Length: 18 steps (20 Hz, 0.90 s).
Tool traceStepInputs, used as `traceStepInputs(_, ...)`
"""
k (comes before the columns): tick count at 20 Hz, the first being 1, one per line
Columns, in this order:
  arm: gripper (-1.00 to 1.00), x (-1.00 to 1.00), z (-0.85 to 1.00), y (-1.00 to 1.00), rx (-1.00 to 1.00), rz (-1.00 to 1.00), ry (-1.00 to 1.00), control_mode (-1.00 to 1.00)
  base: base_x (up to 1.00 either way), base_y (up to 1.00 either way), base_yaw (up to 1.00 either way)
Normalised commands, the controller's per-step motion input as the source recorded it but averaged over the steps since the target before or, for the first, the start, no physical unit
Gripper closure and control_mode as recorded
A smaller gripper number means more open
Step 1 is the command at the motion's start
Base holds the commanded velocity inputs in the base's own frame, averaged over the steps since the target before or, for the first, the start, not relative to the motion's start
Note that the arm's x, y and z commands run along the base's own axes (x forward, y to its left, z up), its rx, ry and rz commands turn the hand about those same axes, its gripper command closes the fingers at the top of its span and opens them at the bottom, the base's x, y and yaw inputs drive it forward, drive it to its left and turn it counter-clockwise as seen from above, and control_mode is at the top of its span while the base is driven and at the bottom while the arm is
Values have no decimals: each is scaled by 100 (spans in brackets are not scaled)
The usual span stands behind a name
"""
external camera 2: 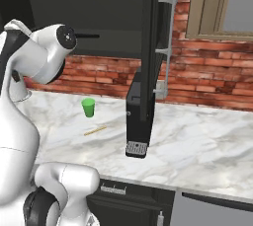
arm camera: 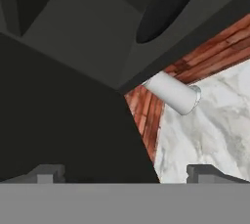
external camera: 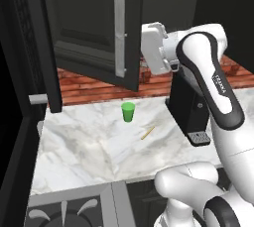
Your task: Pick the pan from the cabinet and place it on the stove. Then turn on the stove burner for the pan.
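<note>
Showing 1 pan [arm camera: 163,8] in open cabinet [external camera: 94,32], jaws spread wide w/ nothing held, 1 green cup [external camera: 128,111], 1 counter [external camera: 99,151].

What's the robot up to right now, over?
Gripper open, empty, up in front of the cabinet. Pan ahead on the shelf, untouched. Open cabinet door close alongside.

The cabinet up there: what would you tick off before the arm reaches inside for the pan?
1. Cabinet door swung open: ok.
2. Claw open wide, nothing in it: ok.
3. Pan in sight, a dark round shape inside the cabinet: ok.
4. Clear path past the door edge to the pan: cannot tell.
5. Green cup on the counter, apart from the arm: ok.
6. Stove grate free for the pan: cannot tell, too little shows.
</note>
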Motion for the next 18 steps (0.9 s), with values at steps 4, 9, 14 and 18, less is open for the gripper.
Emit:
traceStepInputs(4, -100, -55, 0, 61, 0, 23, 0, -100, 0, 0, 0)
traceStepInputs(9, -100, -49, 0, 67, 0, 21, 0, -100, 0, 0, 0)
traceStepInputs(14, -100, -36, 0, 65, 0, 13, -2, -100, 0, 0, 0)
traceStepInputs(18, -100, -35, 0, 49, 0, 3, -11, -100, 0, 0, 0)
